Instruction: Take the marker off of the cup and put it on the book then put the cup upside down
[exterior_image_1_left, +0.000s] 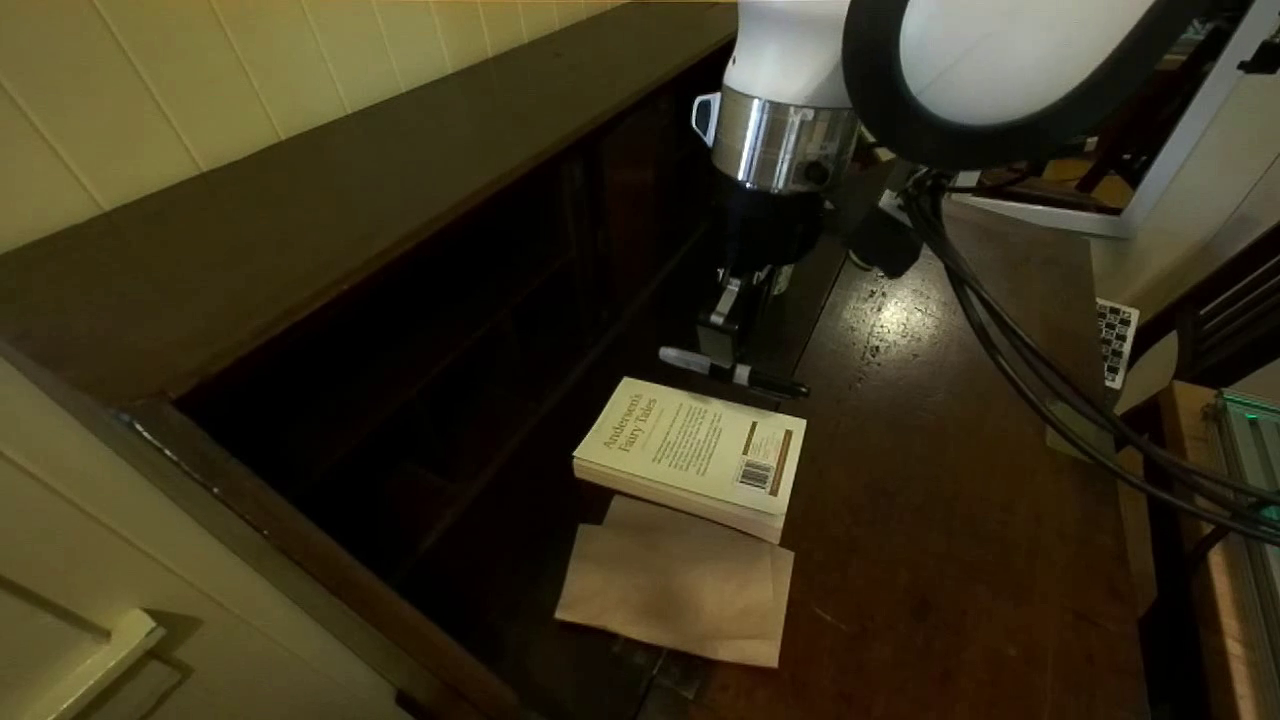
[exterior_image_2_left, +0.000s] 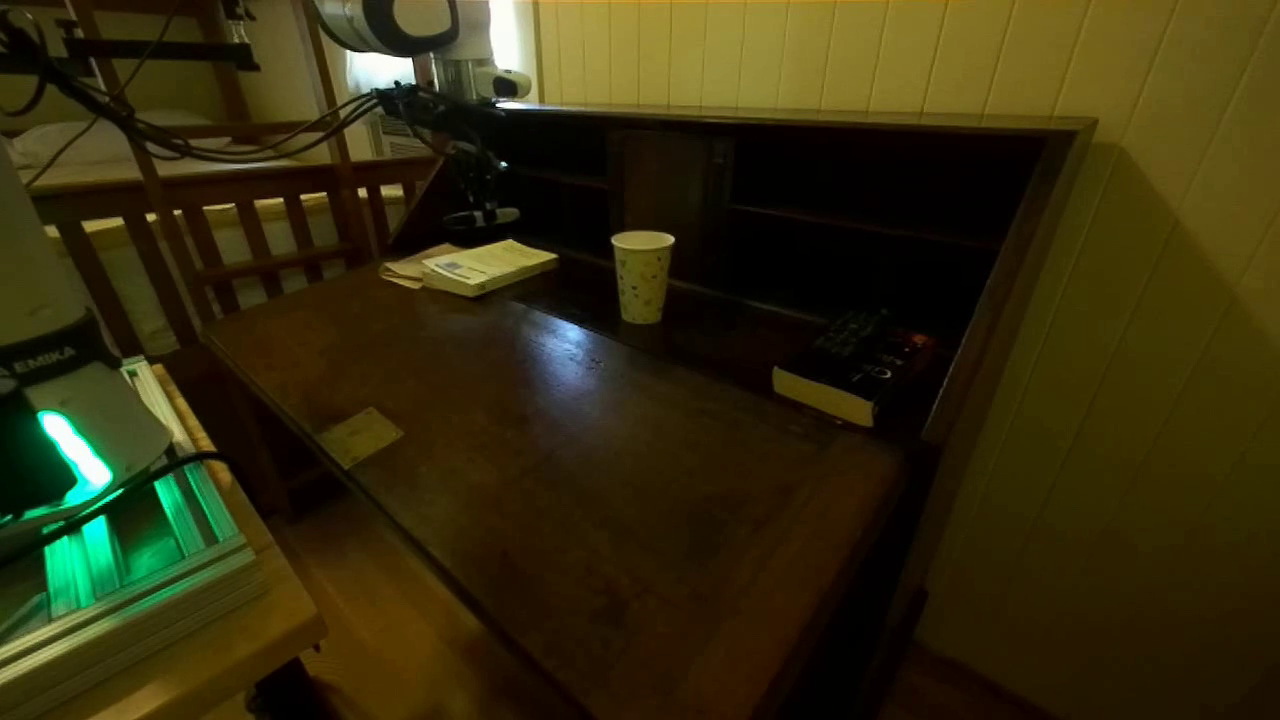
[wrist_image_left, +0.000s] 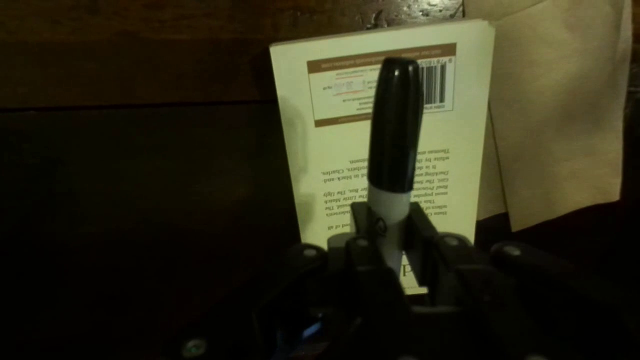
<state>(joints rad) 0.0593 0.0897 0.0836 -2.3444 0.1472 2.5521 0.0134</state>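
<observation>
Between the dark fingers (wrist_image_left: 422, 235) of the gripper (wrist_image_left: 390, 220), the marker (wrist_image_left: 393, 145) is being held by its grey barrel, with a finger gripping it from each side. Its black cap is pointing away from the wrist. Seen from the wrist, the marker is crossing in front of the white book (wrist_image_left: 340, 142) and running roughly along its length; in both exterior views it is hovering clear of the cover, a gap showing between them.

The white book is lying flat on the dark wooden desk (exterior_image_1_left: 950, 560), its barcode side facing up and "Andersen's Fairy Tales" showing near one end. Just beside it, along a long edge, a tan paper sheet (exterior_image_1_left: 680, 590) is resting on the desk; whether any of it is going under the book, I cannot tell.

Well apart from these, in an exterior view, the cup (exterior_image_2_left: 642, 280) is standing upright on the desk with its mouth facing up, its pale, tapering wall showing small flecks. Farther along, a thick black book (exterior_image_2_left: 850, 365) is lying near the end of the shelf unit (exterior_image_2_left: 870, 235), the cup standing between the two books. A flat pale rectangle (exterior_image_2_left: 362, 437) is showing near the desk's opposite edge.

Over the desk, the arm (exterior_image_1_left: 790, 60) is pointing the gripper downward, and black cables (exterior_image_1_left: 928, 212) are hanging from it. At the side of an exterior view, a green light (exterior_image_2_left: 75, 455) is glowing on the robot's base (exterior_image_2_left: 125, 430).
</observation>
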